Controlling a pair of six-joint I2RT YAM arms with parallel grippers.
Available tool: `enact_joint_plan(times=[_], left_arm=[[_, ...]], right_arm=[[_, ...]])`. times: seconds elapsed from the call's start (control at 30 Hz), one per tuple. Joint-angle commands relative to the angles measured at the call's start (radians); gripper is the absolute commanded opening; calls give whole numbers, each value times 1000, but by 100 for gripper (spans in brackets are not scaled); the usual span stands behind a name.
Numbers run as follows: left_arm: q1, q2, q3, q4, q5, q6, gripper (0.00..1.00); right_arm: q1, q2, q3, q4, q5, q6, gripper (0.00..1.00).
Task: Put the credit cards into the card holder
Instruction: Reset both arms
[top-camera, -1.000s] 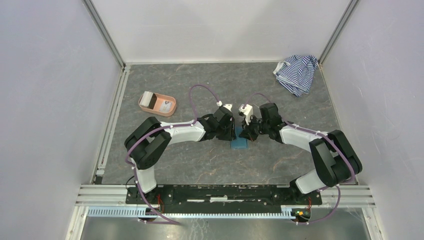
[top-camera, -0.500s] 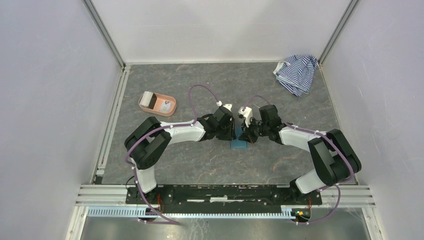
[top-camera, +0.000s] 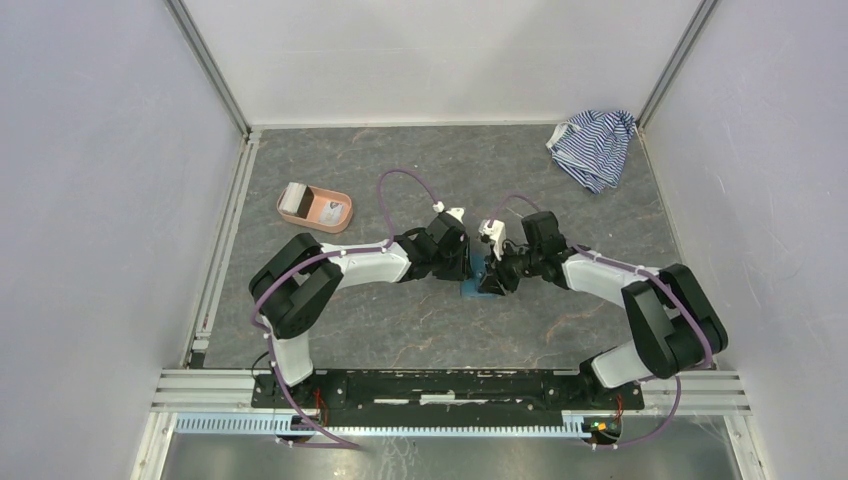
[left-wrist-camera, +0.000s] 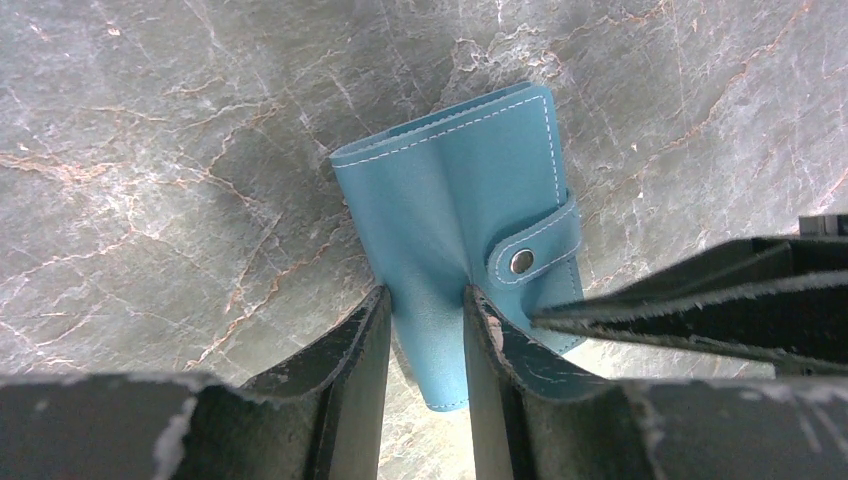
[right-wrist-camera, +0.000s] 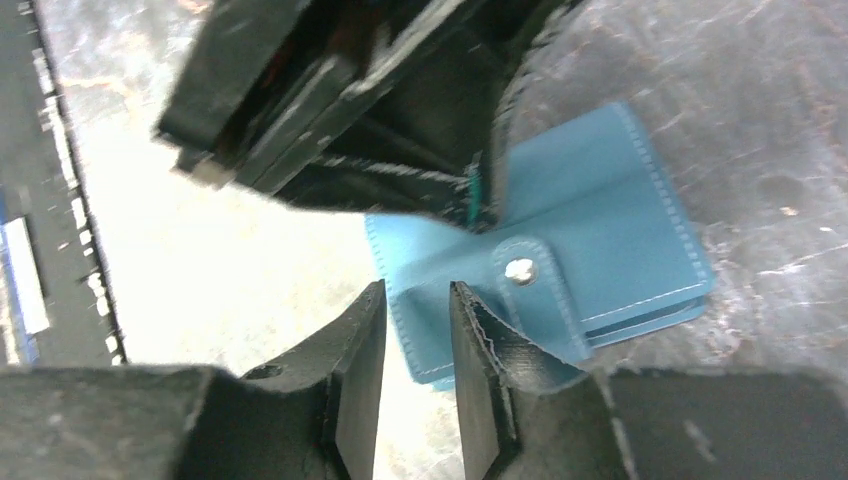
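Nearly done with this one: the wallet (left-wrist-camera: 450, 190) is shut, its snap tab (left-wrist-camera: 535, 250) buttoned across the front, and no card shows in it or near it. In the overhead view it lies flat on the worktop (top-camera: 400, 330) at the centre of the frame. There is a pale rectangle at the left end of the pink tray (top-camera: 340, 218) in the upper left (too small to be sure what it is), well apart from the wallet. So by my reading little is left to do: open the fingers and draw the hands back.

Both arms reach inward and meet over the wallet, elbows bent out to either side. The left hand (left-wrist-camera: 425, 345) points down at the wallet's lower end in its own view. Its fingers stand a narrow gap apart, the wallet's left edge runs through that gap and one finger lies over the cover. Pinching or just resting there? I cannot tell. The right hand (right-wrist-camera: 412, 350) comes in from the other side, just beside the tab, fingers equally close together with the wallet's corner showing between them. Again, I cannot tell whether it has a grip. A striped cloth (top-camera: 593, 147) sits in the upper right, out of play.
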Motion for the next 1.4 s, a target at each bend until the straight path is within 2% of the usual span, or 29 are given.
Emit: enact_joint_plan(times=[0.0,0.17,0.4,0.53,0.57,0.67,0.73,0.83,0.87,0.9,0.97,1.07,1.2,1.37], left_arm=[[-1,28,-18,-15,15,-16,39],[2,17,-18,-21,13,-14,40],[9,-52,-11,-22,2,14,42],[24,-161,-27,33,27,68,49],[30,-203,-44,60,41,82,51],[49,-353,-110,138,4,115,65],[61,-464,-148,156,-32,147,74],[99,-614,-183,140,-31,185,90],[124,-659,-193,138,0,179,97],[160,-703,-210,153,64,166,99],[240,-779,-243,183,195,130,100],[336,-868,-244,139,271,100,100],[361,-921,-165,-4,276,140,100],[361,-945,-19,-156,285,166,100]], right_arm=[[-28,-81,15,-153,-194,-101,38],[-68,-155,33,-177,-272,-143,42],[-151,-276,63,-212,-152,-226,44],[-211,-366,62,-201,-101,-257,59],[-227,-388,63,-204,-92,-274,68],[-296,-456,54,-178,-67,-279,91],[-344,-503,40,-148,-61,-267,98],[-392,-554,44,-128,-18,-248,98],[-397,-557,59,-141,9,-244,98],[-401,-554,78,-162,49,-231,98],[-407,-547,133,-214,101,-192,98],[-469,-558,224,-257,159,-73,98],[-474,-589,323,-313,271,23,97],[-474,-642,425,-369,208,30,96]])
